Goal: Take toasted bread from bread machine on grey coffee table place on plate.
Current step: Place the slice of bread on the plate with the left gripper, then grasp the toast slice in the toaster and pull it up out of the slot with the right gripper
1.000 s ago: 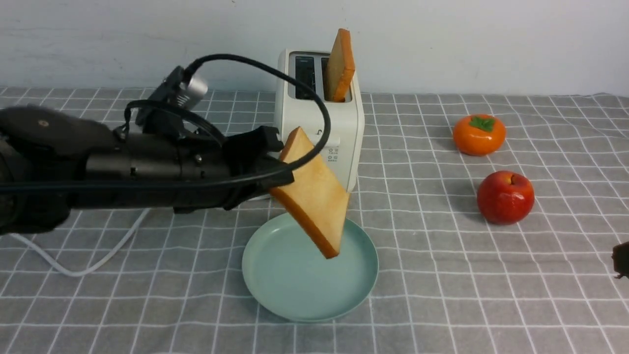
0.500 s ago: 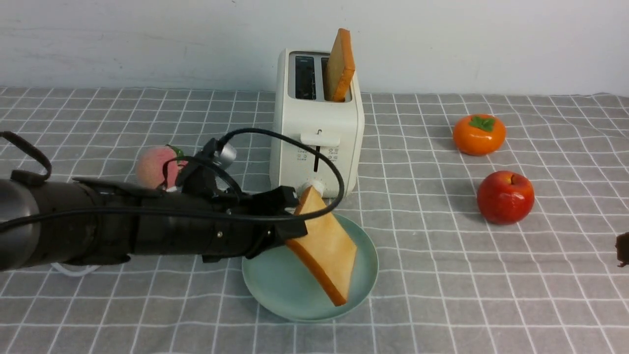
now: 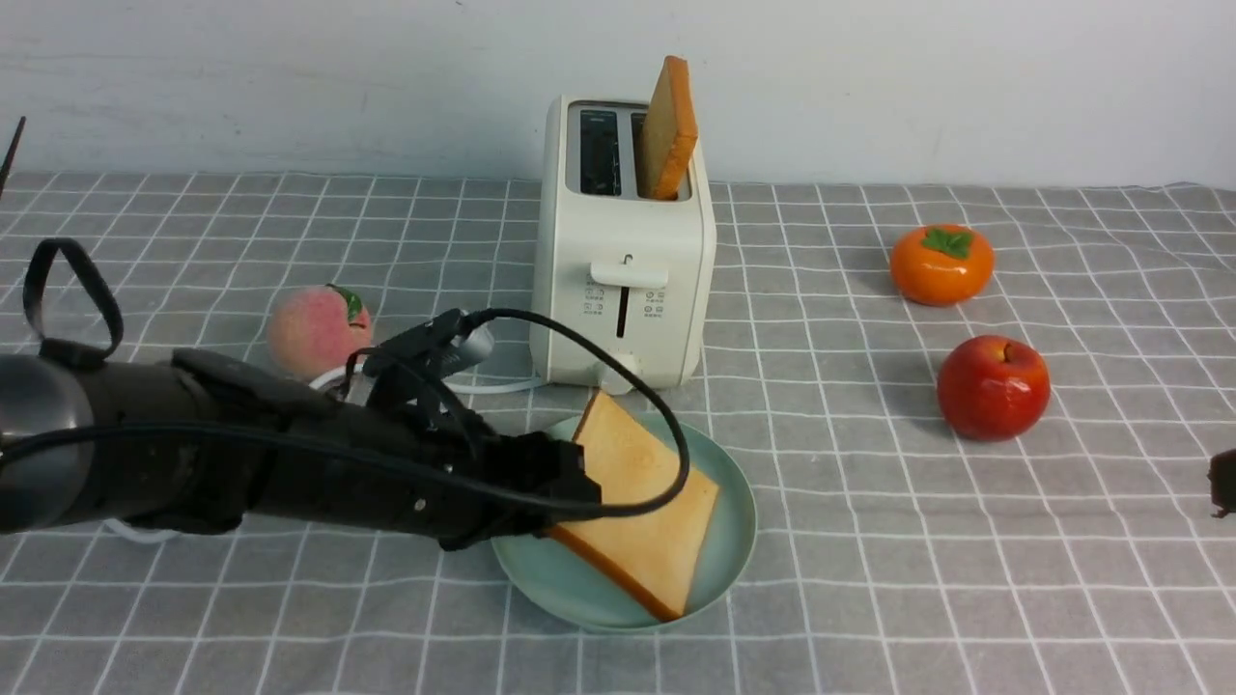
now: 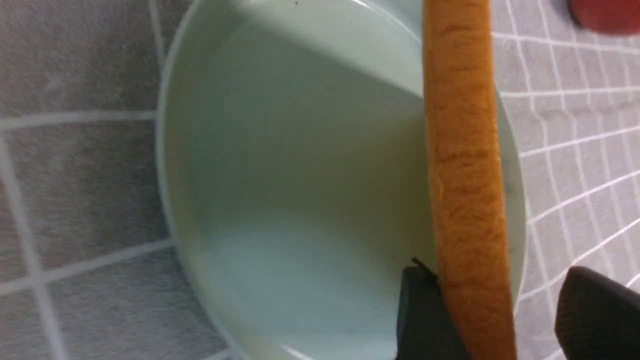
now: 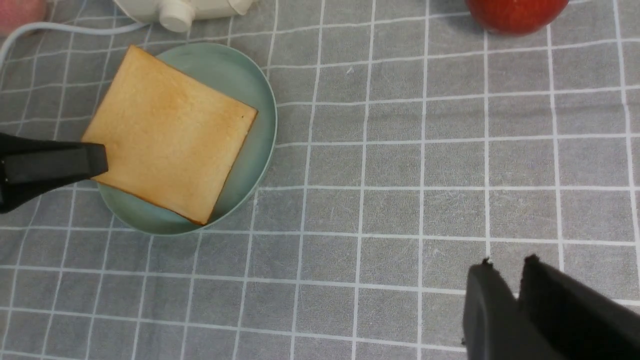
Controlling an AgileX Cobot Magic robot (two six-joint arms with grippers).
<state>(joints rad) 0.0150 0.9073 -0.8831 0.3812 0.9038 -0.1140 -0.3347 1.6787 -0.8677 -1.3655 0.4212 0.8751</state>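
One slice of toasted bread (image 3: 642, 512) (image 5: 170, 135) rests tilted on the mint-green plate (image 3: 734, 541) (image 5: 260, 130), in front of the bread machine (image 3: 628, 251). My left gripper (image 3: 570, 483) (image 4: 495, 272) is low at the slice's left corner and open. In the left wrist view the crust edge (image 4: 465, 175) rests against one finger (image 4: 420, 310), and the other finger (image 4: 595, 320) stands clear of it. A second slice (image 3: 668, 125) stands upright in the machine's right slot. My right gripper (image 3: 1221, 492) (image 5: 509, 262) hovers at the far right over the grey coffee table (image 3: 869, 579), slightly open and empty.
A peach (image 3: 314, 333) sits left of the bread machine, behind my left arm. A persimmon (image 3: 941, 263) and a red apple (image 3: 993, 386) lie on the right. The white power cord (image 3: 483, 384) runs along the cloth beside the machine's base.
My left arm came down and lowered the tilted slice onto the plate. Its jaws opened off the slice. The right gripper barely moved.
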